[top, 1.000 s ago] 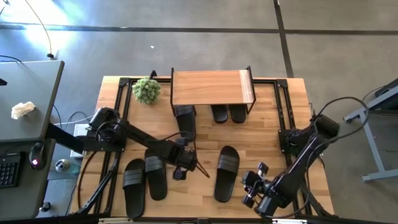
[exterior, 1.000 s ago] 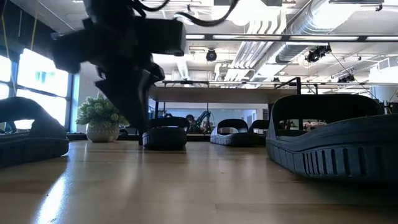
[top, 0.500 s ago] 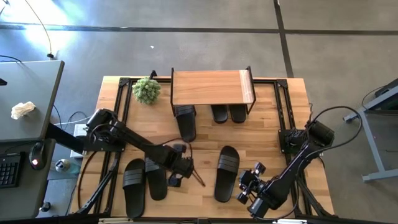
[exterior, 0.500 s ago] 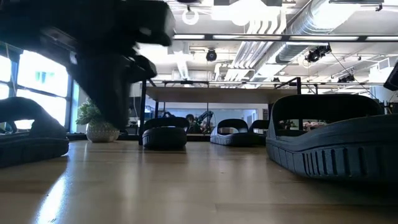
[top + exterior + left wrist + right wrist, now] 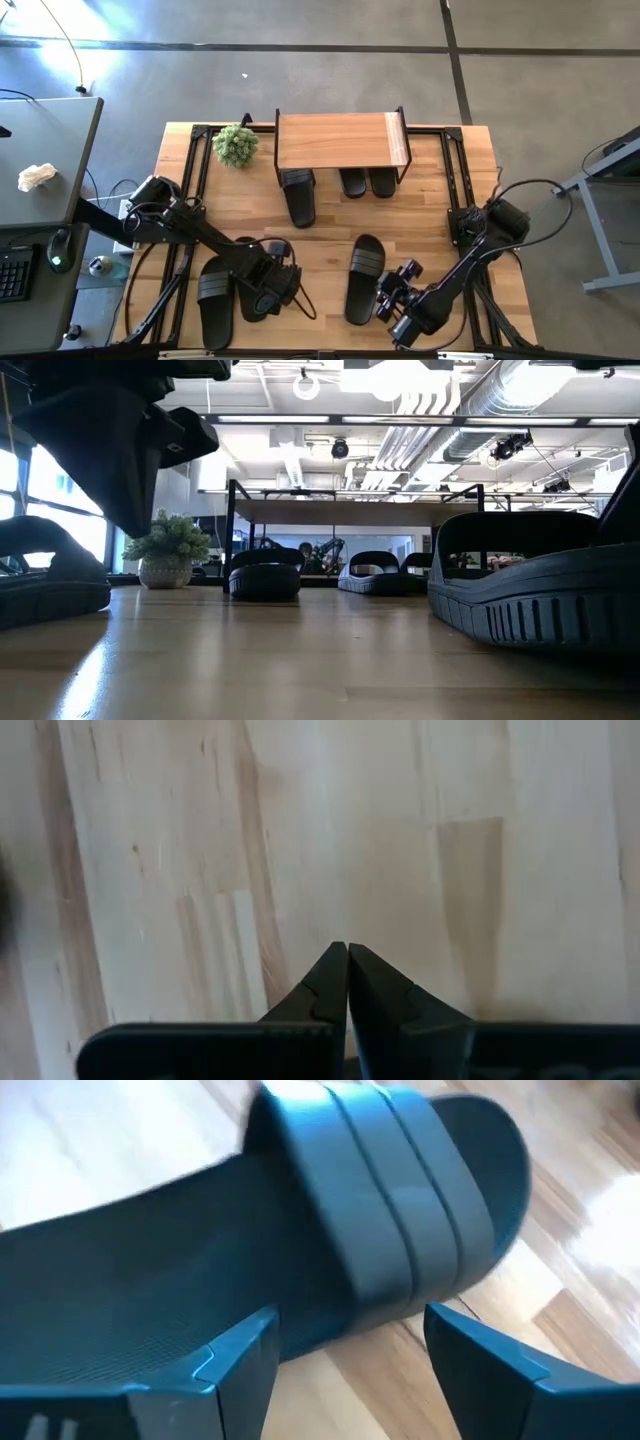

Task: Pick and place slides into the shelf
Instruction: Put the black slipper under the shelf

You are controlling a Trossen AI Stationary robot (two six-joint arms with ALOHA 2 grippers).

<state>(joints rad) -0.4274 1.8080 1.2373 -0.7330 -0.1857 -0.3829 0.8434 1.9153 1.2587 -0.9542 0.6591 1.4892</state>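
Right wrist view: right gripper (image 5: 345,1345) fingers spread wide just beside a sandal (image 5: 362,277) at the tabletop's (image 5: 430,215) five o'clock; left gripper (image 5: 347,970) pinched together over bare wood; shelf (image 5: 340,140) at twelve

Bright overall. Ceiling lights (image 5: 405,377) and a window (image 5: 60,490) backlight the low view. Glare marks the floor (image 5: 130,75). The sandal (image 5: 390,1220) appears motion-blurred.

The left gripper (image 5: 347,982) hangs low over the table's front, fingers pressed together; the right gripper (image 5: 350,1345) gapes wide nearby.
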